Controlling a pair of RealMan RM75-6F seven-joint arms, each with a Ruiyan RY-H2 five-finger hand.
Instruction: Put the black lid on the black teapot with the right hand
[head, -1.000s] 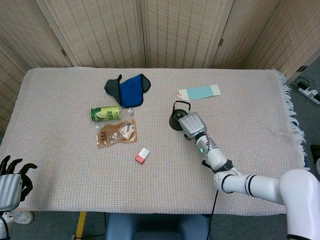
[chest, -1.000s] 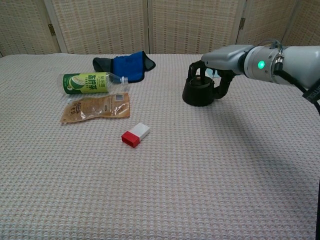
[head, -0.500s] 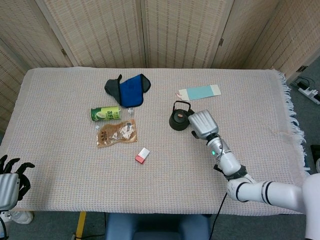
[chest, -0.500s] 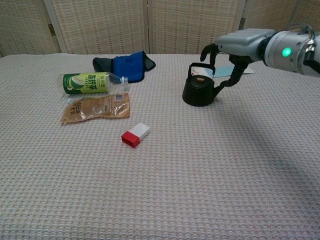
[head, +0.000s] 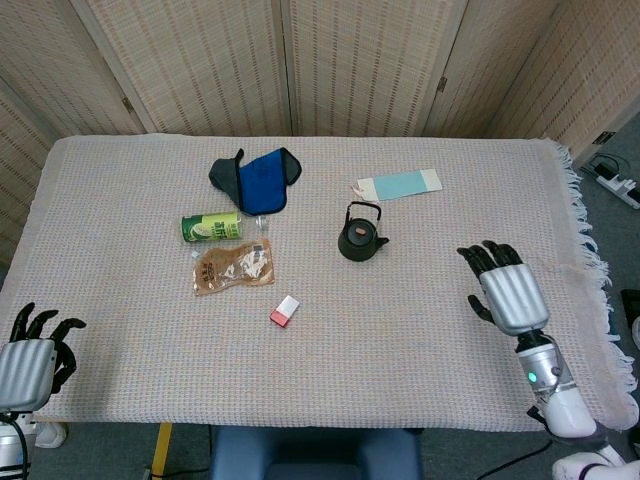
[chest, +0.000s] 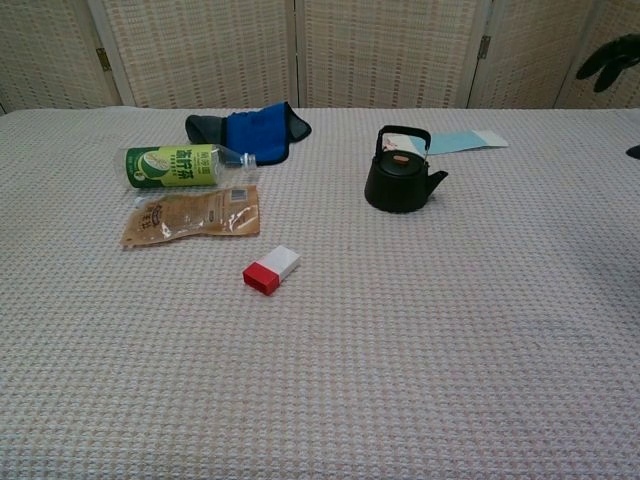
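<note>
The black teapot (head: 360, 240) (chest: 402, 182) stands upright near the table's middle, handle raised, with its black lid (head: 358, 237) (chest: 399, 158) seated on top. My right hand (head: 505, 286) hovers well to the right of the teapot, fingers spread and empty; in the chest view only its dark fingertips (chest: 610, 58) show at the top right edge. My left hand (head: 35, 355) hovers by the table's front left corner, holding nothing, fingers apart.
A green bottle (head: 211, 227) lies on its side above a brown snack pouch (head: 233, 266). A blue and black cloth (head: 257, 178) sits at the back. A red and white box (head: 284, 311) lies in front. A teal card (head: 399, 184) lies behind the teapot.
My right hand has let go at the teapot and drawn back far to the right and toward me. The lid stays on the teapot. The left hand shifted slightly.
</note>
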